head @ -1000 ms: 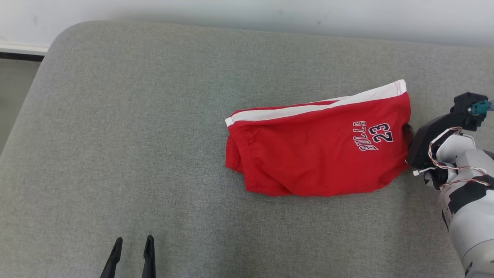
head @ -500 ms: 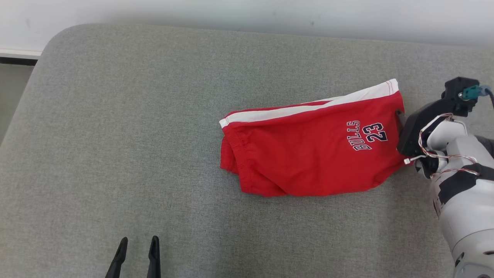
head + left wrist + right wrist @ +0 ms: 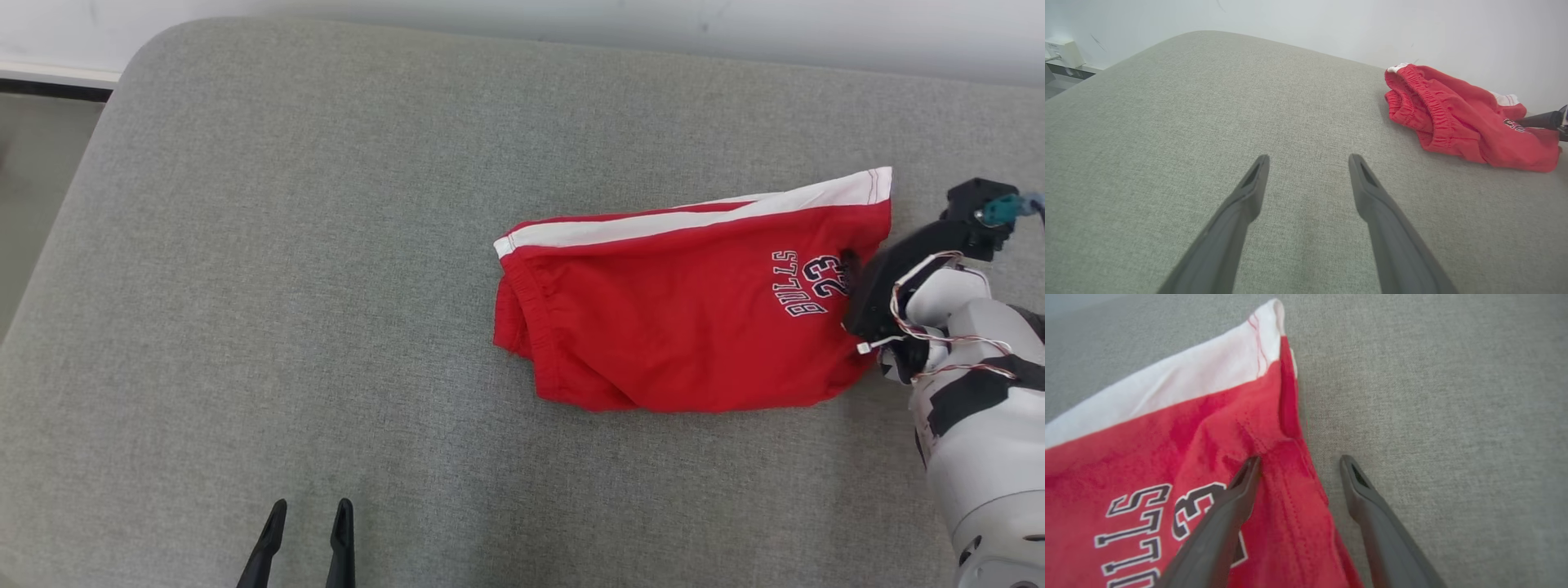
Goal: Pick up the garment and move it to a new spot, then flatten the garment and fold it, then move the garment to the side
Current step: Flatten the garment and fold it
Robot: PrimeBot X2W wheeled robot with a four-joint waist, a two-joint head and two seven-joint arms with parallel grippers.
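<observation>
Right gripper (image 3: 1299,459) is advancing over shorts (image 3: 686,327), jaws spread | left gripper (image 3: 1308,157) is idling, spread | fold looks done, side move remaining

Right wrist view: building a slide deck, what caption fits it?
Open right gripper straddles the hem edge of red fabric shorts with a white stripe, lying on a grey fabric cushion.

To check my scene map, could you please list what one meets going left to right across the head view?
The left gripper at the bottom edge → red Bulls shorts → right gripper at the shorts' right hem.
</observation>
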